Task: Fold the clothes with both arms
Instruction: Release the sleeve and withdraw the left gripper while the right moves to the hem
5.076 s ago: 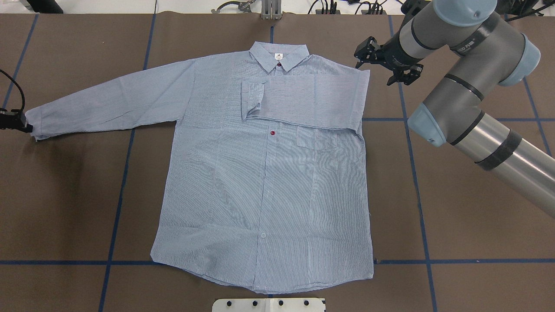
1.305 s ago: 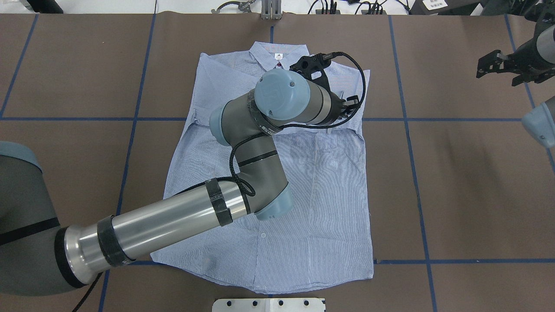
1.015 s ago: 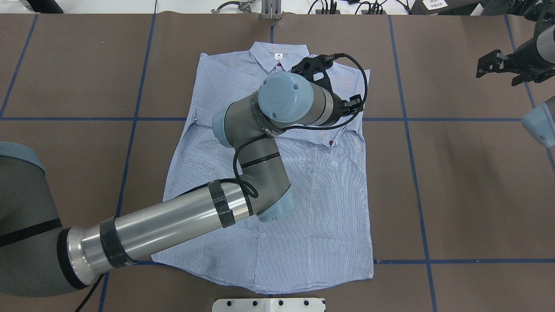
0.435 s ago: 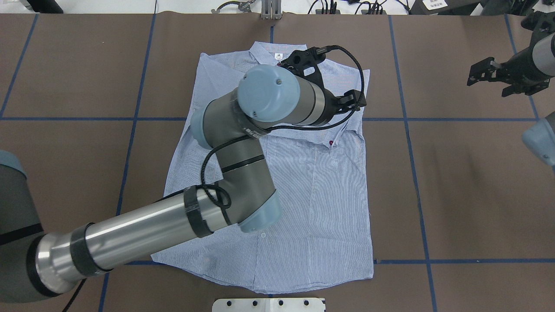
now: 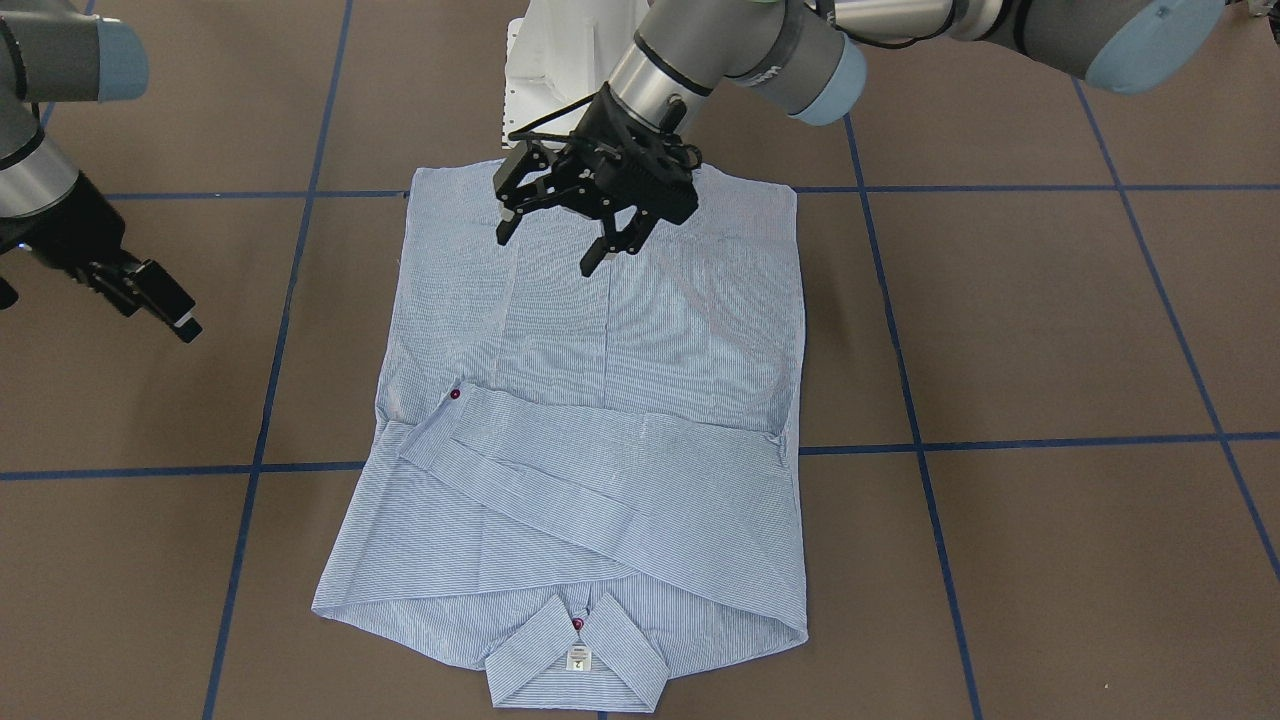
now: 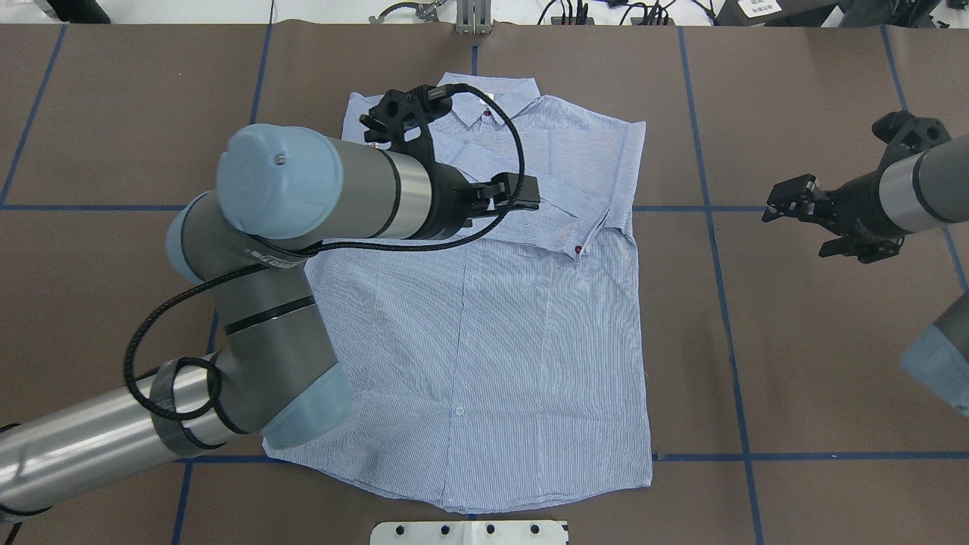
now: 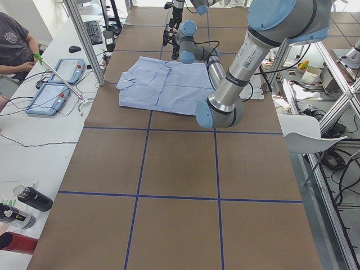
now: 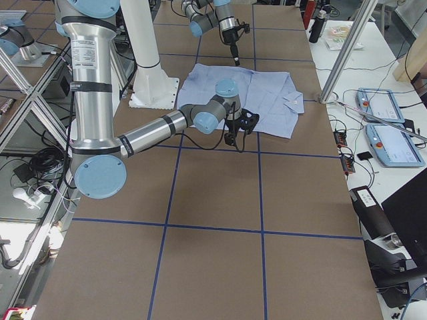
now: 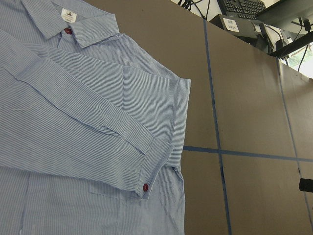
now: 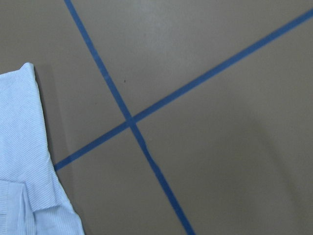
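- The shirt [image 6: 515,341] lies flat and front up at the middle of the surface [image 6: 817,363]. Its collar [image 6: 484,94] points to the far edge and its hem [image 6: 484,492] lies along the edge nearest the robot's base.
- Both sleeves are laid across the chest, one over the other. The top one runs slantwise and ends in a cuff [image 9: 145,186] with a dark red button, close to the shirt's right side.
- The body below the sleeves is smooth and single-layered, so the shirt is a tidy rectangle that has not been shortened.
- The left gripper [image 5: 545,250] hangs over the shirt with its fingers spread wide and nothing between them. It looks clear of the cloth, though its height is hard to judge from these views.
- The right gripper [image 6: 795,231] is also spread and empty. It sits over bare surface off the shirt's right side, about level with the folded sleeves.
- My reading is that the sleeve step is done and the lengthwise fold of the body comes next.
- That fold probably calls for each gripper to drop to its own hem corner at the near edge and pinch all layers there.
- The two would then lift together and carry the hem toward the collar, keeping pace so the crossed sleeves are not dragged askew.
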Robot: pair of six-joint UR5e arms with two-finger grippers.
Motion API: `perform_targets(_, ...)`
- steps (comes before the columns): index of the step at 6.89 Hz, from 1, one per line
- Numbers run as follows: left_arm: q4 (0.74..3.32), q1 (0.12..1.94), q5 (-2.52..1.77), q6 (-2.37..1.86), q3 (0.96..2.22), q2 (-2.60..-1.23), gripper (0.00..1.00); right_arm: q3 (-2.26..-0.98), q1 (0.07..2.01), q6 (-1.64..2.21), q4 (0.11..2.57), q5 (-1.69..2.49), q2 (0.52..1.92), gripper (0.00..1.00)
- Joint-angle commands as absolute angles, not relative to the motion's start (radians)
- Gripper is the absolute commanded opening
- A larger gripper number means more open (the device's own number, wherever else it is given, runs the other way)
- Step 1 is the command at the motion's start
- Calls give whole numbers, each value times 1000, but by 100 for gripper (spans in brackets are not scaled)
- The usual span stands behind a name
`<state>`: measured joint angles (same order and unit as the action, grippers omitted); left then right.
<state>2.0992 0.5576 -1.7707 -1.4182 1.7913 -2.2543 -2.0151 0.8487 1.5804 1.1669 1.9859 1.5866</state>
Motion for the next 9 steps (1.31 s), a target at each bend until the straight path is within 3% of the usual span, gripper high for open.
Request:
perform_targets(1, 1997, 597, -1781, -1349, 1932, -2151, 96, -2149, 605, 1902, 1143, 1789, 1652, 98)
perform_targets(2, 1906, 618, -1819, -1326, 1997, -2148, 95, -2198, 509, 1980, 1144, 1731, 1679, 95)
perform_targets(5, 1901, 663, -1904, -1364, 2034, -2108, 94, -2215, 138, 2271, 1184, 1374, 1698, 91)
perform_targets(6, 1893, 666, -1917, -1365, 2031, -2106, 94, -2215, 96, 2333, 1205, 1359, 1694, 89)
perform_targets(9, 1896, 667, -1916, -1393, 2031, -2100, 94, -2192, 16, 2460, 1463, 1319, 1501, 89)
